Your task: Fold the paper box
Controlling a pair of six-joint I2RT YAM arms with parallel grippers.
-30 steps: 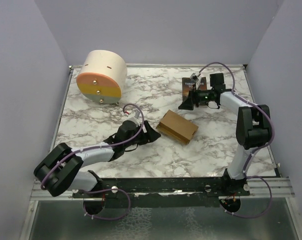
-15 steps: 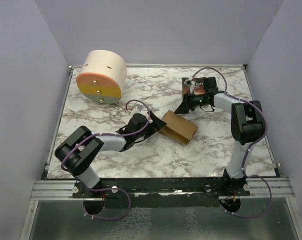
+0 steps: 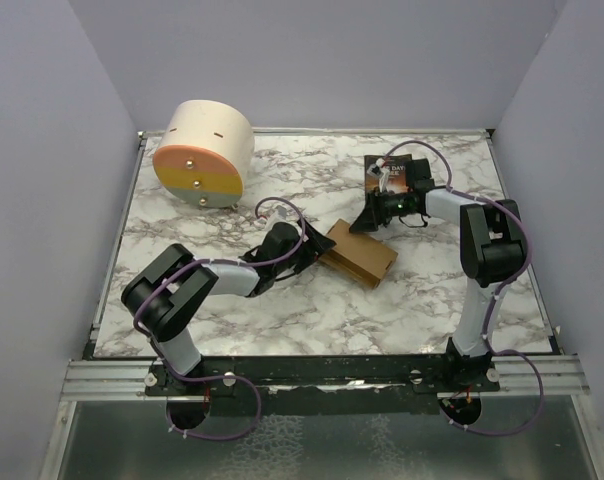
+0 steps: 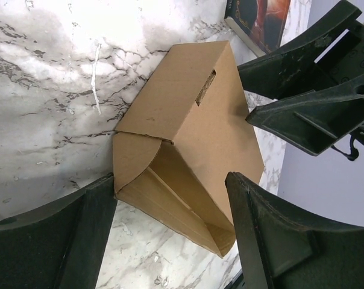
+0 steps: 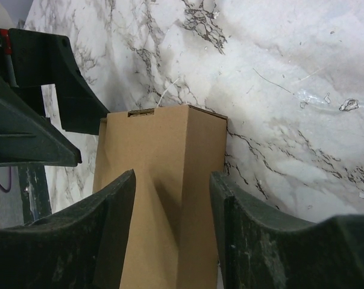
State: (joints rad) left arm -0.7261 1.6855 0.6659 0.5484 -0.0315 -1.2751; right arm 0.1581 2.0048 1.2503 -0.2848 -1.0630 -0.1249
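Two black grippers flank one brown cardboard form at the middle of the veined marble table. The left gripper has its jaws spread around the open, wedge-shaped left end of the paper box. The right gripper, jaws also spread, straddles the box's smooth far-right ridge. A glossy dark book lies beyond.
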